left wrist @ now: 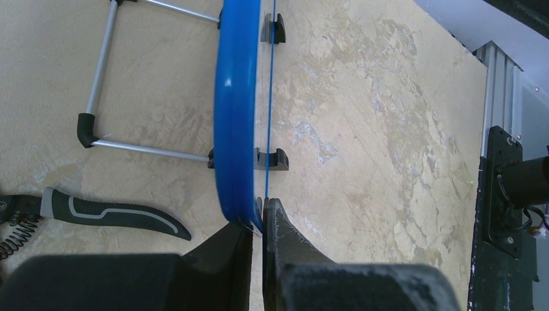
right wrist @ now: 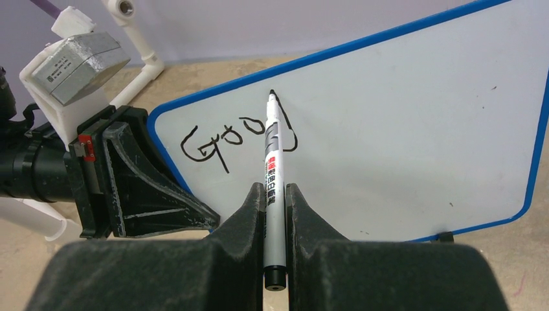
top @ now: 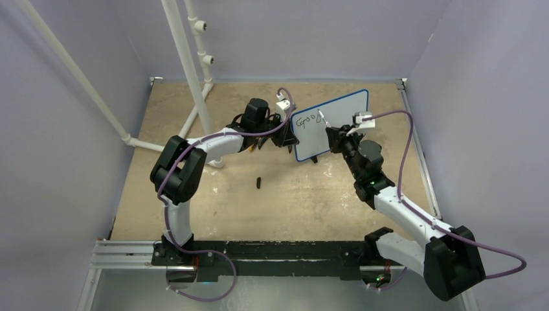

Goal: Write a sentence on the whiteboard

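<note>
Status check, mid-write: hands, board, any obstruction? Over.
Left hand shut on whiteboard edge, steadying it. Right hand shut on marker, tip at the board. Sentence so far: "Good". Writing face unobstructed.

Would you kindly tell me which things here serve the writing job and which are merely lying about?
Job: whiteboard, marker, written "Good", left pincer clamping the board, right pincer holding the marker.
Lying about: black-handled tool, small black piece, white pipes.

Robotics lab cell: lavender walls (top: 58,162) enclose tan surface (top: 291,201); aluminium rail (top: 126,254) at surface's near edge; white pipe frame (top: 186,65) at its far left.
</note>
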